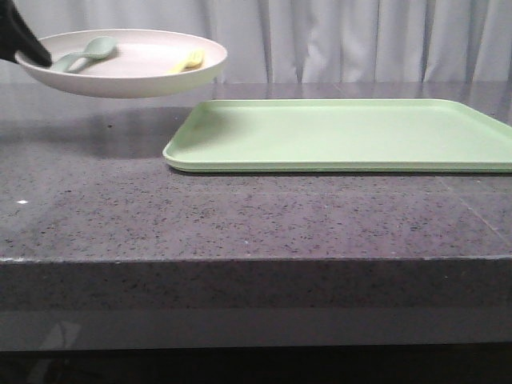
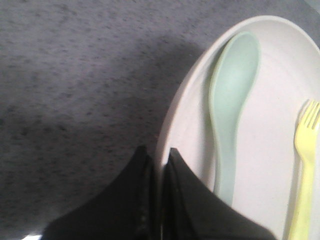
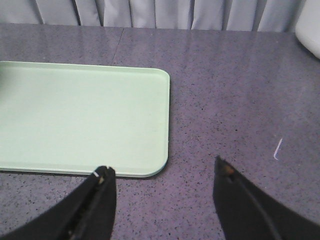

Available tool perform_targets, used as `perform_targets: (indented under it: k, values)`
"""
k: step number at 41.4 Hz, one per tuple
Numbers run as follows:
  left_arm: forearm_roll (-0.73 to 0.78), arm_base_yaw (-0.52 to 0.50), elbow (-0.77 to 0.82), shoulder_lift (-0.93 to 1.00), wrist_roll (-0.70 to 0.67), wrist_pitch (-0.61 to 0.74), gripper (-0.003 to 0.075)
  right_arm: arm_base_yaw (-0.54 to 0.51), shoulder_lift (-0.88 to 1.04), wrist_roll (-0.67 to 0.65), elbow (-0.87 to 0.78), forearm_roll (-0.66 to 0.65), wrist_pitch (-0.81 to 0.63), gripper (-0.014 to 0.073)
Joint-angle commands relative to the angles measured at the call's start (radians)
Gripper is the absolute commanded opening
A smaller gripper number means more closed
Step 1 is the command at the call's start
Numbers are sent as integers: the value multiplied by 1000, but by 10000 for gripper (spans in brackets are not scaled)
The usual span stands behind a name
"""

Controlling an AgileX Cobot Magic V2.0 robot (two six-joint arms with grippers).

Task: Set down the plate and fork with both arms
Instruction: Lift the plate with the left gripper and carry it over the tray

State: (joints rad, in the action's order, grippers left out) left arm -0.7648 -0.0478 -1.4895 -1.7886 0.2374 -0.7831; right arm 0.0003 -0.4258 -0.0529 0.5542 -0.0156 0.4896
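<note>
Two black fingers of the left gripper (image 2: 159, 200) pinch the plate (image 2: 260, 150) by its rim, holding it in the air above the bench (image 1: 240, 216), left of the tray (image 1: 344, 132). It looks light, stiff and slick, so tilting risks sliding the fork (image 2: 305, 165), whose tines point away from the gripper beside the spoon (image 2: 230, 110). Right gripper (image 3: 162, 195) hangs partly open, empty.

plate (image 1: 144, 76): matte plastic | fork (image 2: 305, 175): smooth plastic | tray (image 1: 344, 136): matte | table (image 1: 240, 216): speckled stone, slight sheen
</note>
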Motion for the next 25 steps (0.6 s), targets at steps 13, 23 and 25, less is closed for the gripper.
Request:
perform_targets:
  k: [13, 23, 25]
  values:
    - [167, 316, -73, 58, -387, 216, -20, -3, -14, 7, 32, -14, -83, 456]
    - [259, 439, -73, 56, -532, 304, -20, -3, -14, 7, 32, -14, -83, 456]
    - [294, 451, -73, 56, -573, 313, -20, -3, -14, 7, 32, -14, -83, 456]
